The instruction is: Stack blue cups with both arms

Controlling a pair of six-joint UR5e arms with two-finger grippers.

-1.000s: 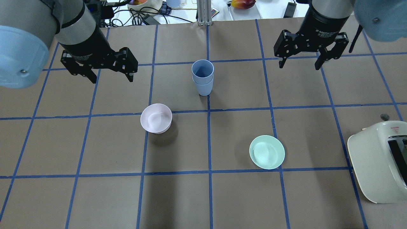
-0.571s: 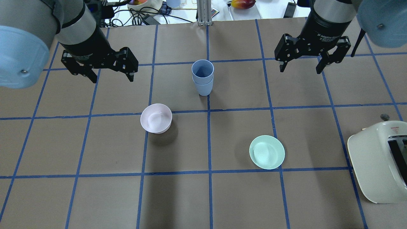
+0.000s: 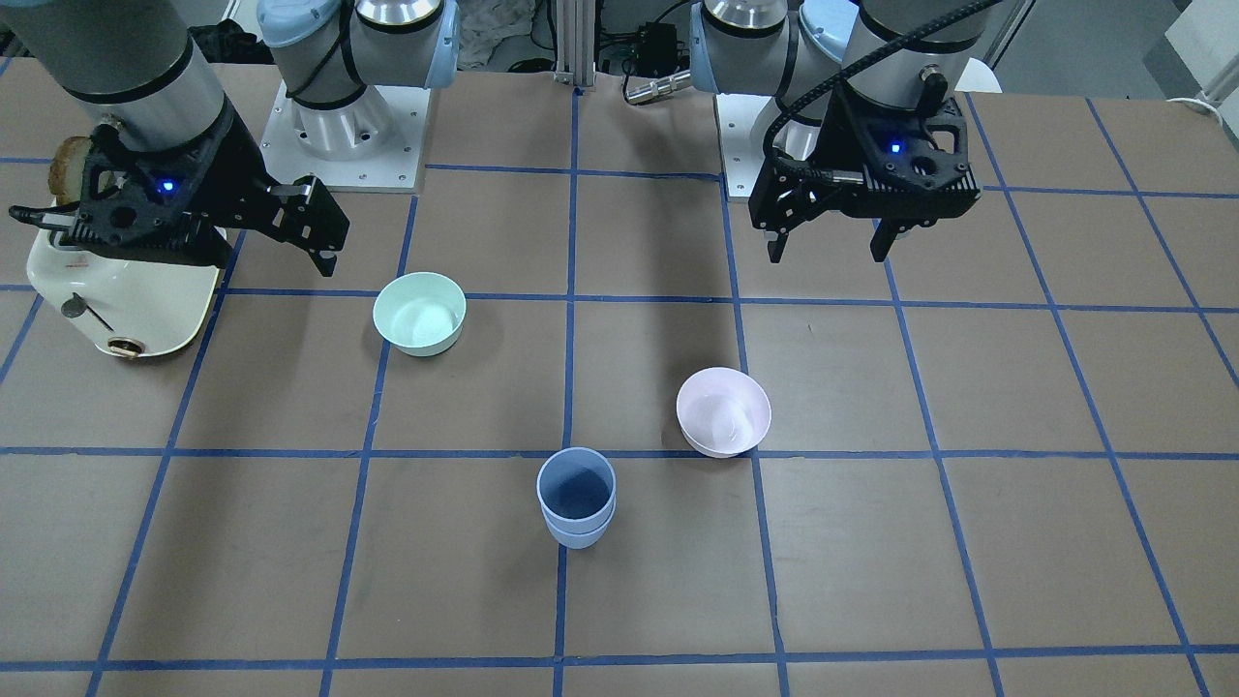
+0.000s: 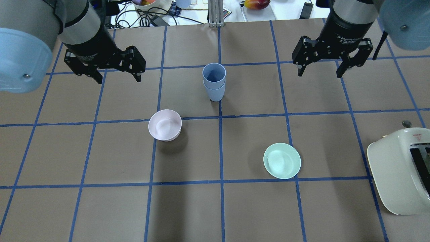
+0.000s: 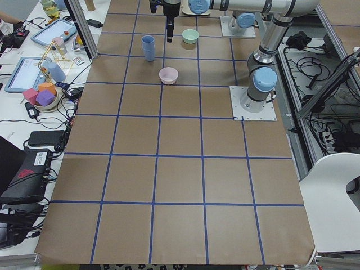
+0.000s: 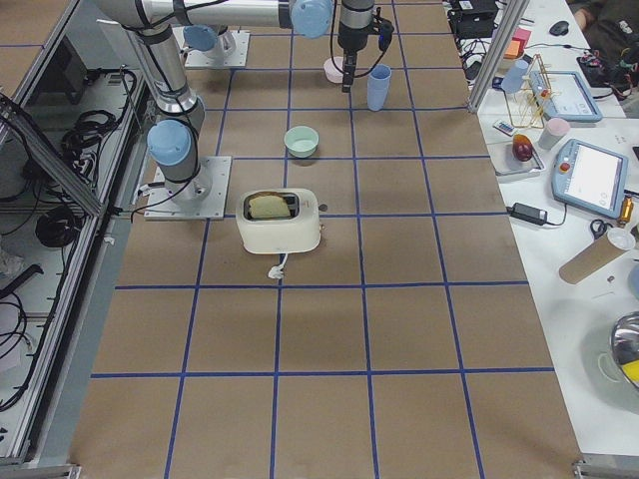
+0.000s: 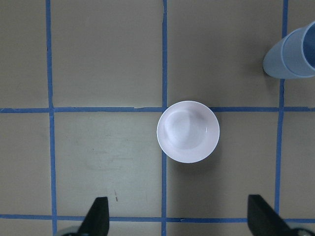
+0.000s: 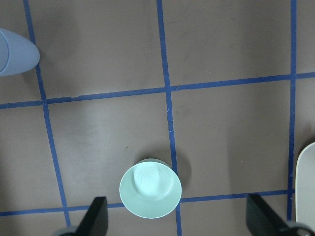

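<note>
1. Two blue cups [image 4: 214, 81] stood nested and upright in the overhead view, midway between the table's [image 4: 67, 151] left and right edges and toward the edge away from the robot. The left gripper [image 4: 119, 79] and right gripper [image 4: 319, 73] hung on either side of them, well apart, with their jaws spread and empty.
2. Facing the robot, the pink bowl [image 3: 724, 411] sat near the cups. The green bowl [image 3: 420, 312] sat nearer the robot's edge, near the toaster [image 3: 126, 300].
3. From the left end, the cups stood far off, just beyond the pink bowl.
4. From the right end, the toaster held a slice of bread [image 6: 270, 205] by the robot's edge.
5. The left wrist camera looked down on the pink bowl, with the cups at upper right. Its fingertips [image 7: 98, 216] stood wide apart.
6. The right wrist camera showed the green bowl between wide-set fingertips, with the cups at upper left.
</note>
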